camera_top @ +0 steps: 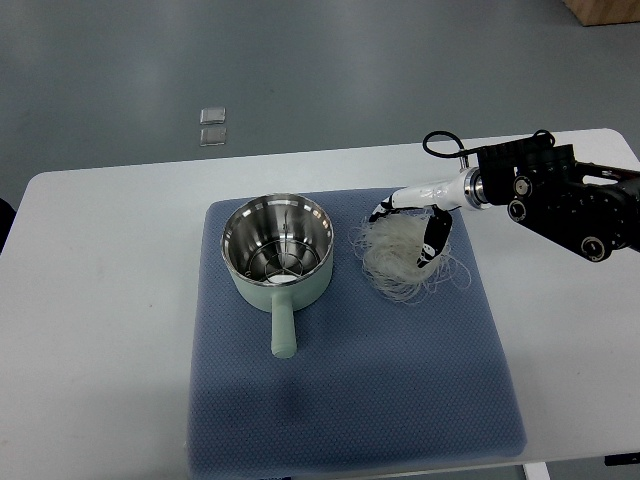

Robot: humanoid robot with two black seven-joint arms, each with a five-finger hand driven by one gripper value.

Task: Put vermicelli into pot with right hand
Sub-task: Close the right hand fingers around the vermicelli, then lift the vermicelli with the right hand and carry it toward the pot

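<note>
The right hand [415, 225] is reaching in from the right edge and sitting right on top of the vermicelli [402, 258], fingers curling down into the tangle, so it's looking like it's gripping the bundle, or at least closing around it. The noodles are resting as a loose white nest on the blue mat [350, 400], just to the right of the pot [278, 252], not touching it. So the next move is basically up first, then sideways: the pot is lying to the picture's left of the hand, close by, mouth facing straight up. Its handle is pointing toward the near edge of the desk [100, 300], so it isn't getting in the way. My guess is stray strands are going to trail over the rim. The left arm isn't showing anywhere.
</note>
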